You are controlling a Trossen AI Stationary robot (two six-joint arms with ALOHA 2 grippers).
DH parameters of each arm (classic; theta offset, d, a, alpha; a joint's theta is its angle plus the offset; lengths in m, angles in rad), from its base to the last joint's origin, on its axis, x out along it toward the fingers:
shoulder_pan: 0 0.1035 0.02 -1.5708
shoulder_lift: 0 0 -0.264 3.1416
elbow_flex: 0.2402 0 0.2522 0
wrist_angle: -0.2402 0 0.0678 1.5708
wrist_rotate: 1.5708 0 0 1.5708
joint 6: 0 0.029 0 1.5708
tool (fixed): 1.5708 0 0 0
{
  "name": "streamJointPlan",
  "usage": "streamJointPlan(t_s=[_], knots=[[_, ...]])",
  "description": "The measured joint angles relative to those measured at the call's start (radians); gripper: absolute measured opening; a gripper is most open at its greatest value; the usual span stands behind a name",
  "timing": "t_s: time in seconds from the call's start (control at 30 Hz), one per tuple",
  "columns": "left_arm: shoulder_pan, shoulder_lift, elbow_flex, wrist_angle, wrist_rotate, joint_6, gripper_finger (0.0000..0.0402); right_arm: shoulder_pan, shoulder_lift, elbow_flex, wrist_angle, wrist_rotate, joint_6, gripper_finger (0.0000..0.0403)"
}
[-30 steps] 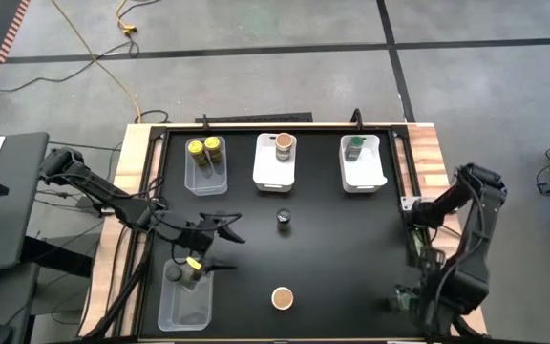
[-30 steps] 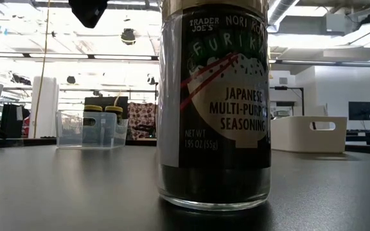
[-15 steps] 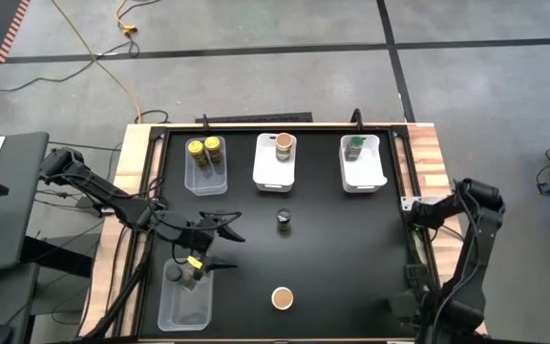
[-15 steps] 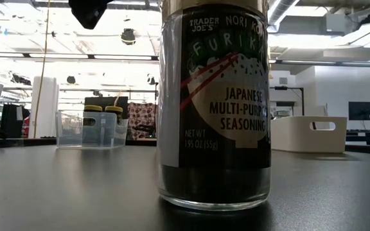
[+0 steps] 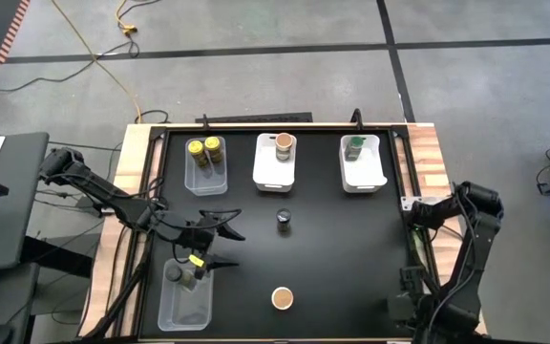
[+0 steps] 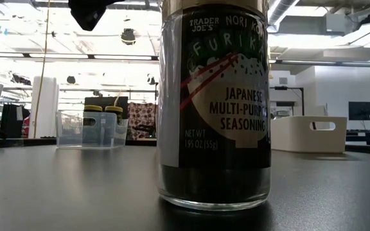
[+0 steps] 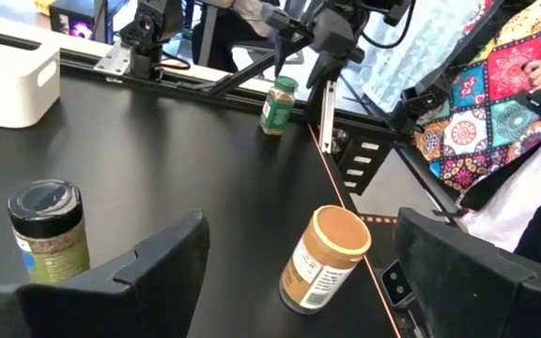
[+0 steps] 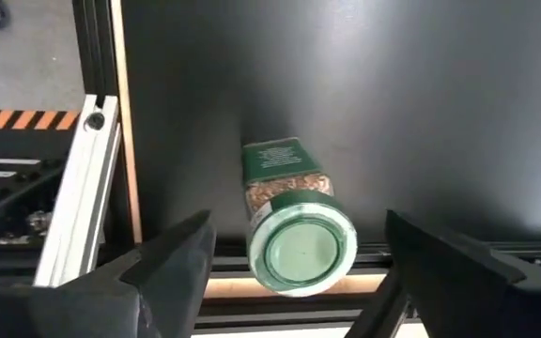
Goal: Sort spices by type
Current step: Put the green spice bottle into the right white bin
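My right gripper [image 8: 299, 223] hangs open, pointing down over a green-topped spice jar [image 8: 294, 230]. That jar stands at the table's near right corner, between the fingers and apart from both. My left gripper [image 5: 227, 244] waits open above the table's left half, pointing right. Ahead of it stand a dark-topped jar [image 7: 50, 230] and a tan-topped jar [image 7: 325, 258], which fills the low view [image 6: 214, 102]. Two yellow-topped jars [image 5: 204, 148] sit in the far left clear bin, a tan-topped one [image 5: 284, 143] and a green-topped one [image 5: 354, 146] in white bins.
A clear bin [image 5: 181, 306] at the near left holds a dark grey-topped jar [image 5: 185, 277], just below my left gripper. The table's near rail [image 8: 73, 188] and edge run close beside the green-topped jar. Bare black table lies between the centre jars and the right edge.
My right arm has sunk toward the green-topped jar at the near right corner and its wrist has rolled; its fingers stay open.
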Motion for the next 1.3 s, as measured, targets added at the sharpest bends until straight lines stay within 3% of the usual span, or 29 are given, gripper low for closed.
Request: streamJointPlan(t_s=[0.63, 1.0, 1.3], knots=[[0.0, 0.0, 0.0, -0.002, -0.002, 0.0, 0.032, 0.01, -0.001, 0.0, -0.046, -0.002, -0.001, 0.0342], [0.0, 0.0, 0.001, -0.01, -0.038, 0.004, 0.032, 0.017, -0.002, 0.0, -0.053, -0.002, -0.024, 0.0395], [0.0, 0.001, 0.001, -0.01, -0.038, 0.004, 0.032, 0.022, -0.002, 0.0, -0.045, -0.001, -0.054, 0.0394]])
